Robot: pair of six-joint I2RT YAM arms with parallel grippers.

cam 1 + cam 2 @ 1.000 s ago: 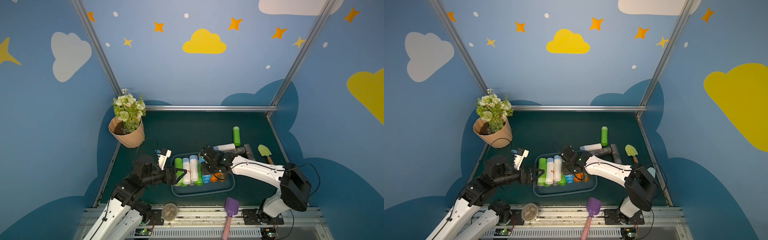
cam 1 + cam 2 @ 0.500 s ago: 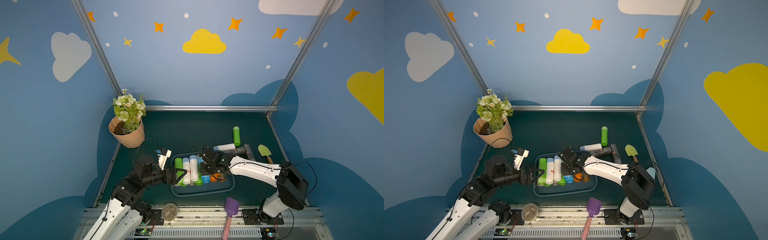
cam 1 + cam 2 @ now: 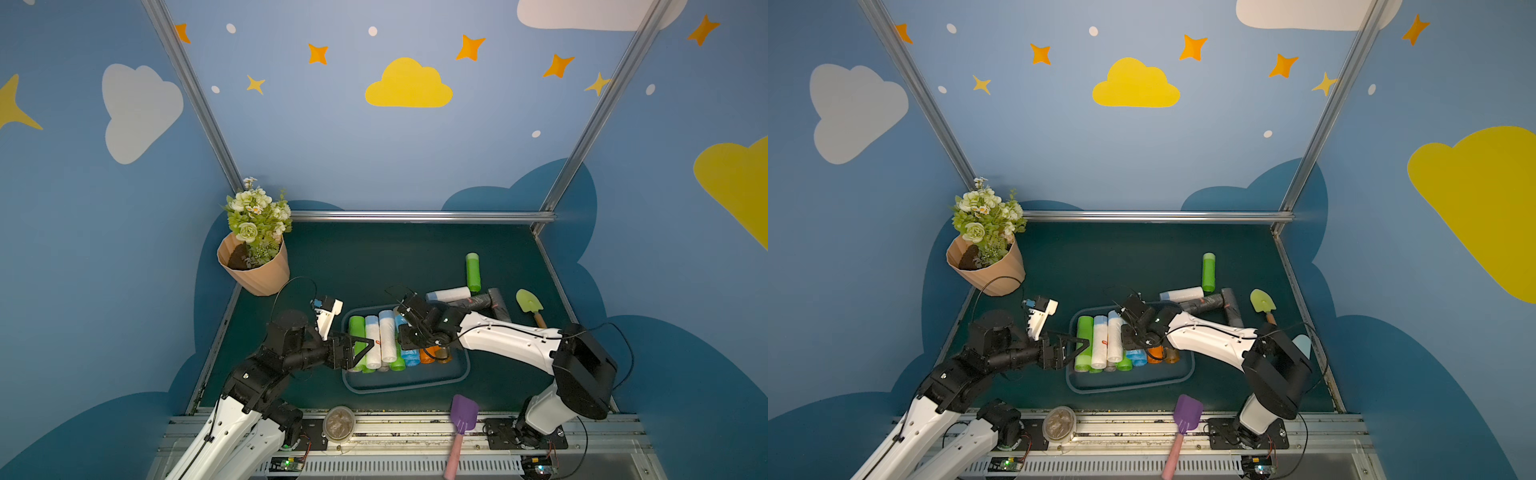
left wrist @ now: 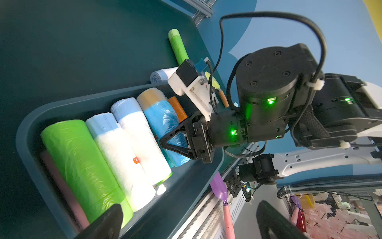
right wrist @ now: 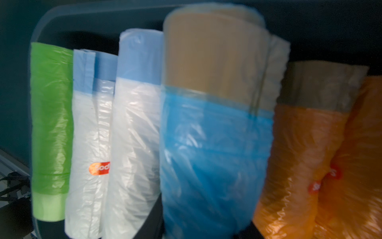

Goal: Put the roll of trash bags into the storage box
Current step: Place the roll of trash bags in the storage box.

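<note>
The storage box (image 3: 407, 388) (image 3: 1129, 388) is a shallow dark teal tray near the table's front, holding green, white and orange rolls side by side. My right gripper (image 3: 408, 334) (image 4: 165, 136) (image 5: 202, 227) is shut on a blue roll of trash bags (image 3: 411, 357) (image 4: 163, 118) (image 5: 215, 144) with a tan band, inside the box between a white roll (image 3: 387, 336) and an orange roll (image 3: 426, 355). Whether the blue roll rests on the floor of the box I cannot tell. My left gripper (image 3: 363, 351) (image 4: 190, 223) hangs open over the box's left end, beside the green roll (image 3: 356, 340), holding nothing.
Behind the box on the mat lie a green roll (image 3: 473, 272), a white roll (image 3: 449, 294) and dark grey rolls (image 3: 494, 303). A green trowel (image 3: 528, 301) lies at the right, a flower pot (image 3: 255, 266) at the back left. A purple shovel (image 3: 463, 413) and a round dish (image 3: 339, 423) sit on the front rail.
My right gripper has shifted slightly to the left over the box with the blue roll in it. The left arm has not moved.
</note>
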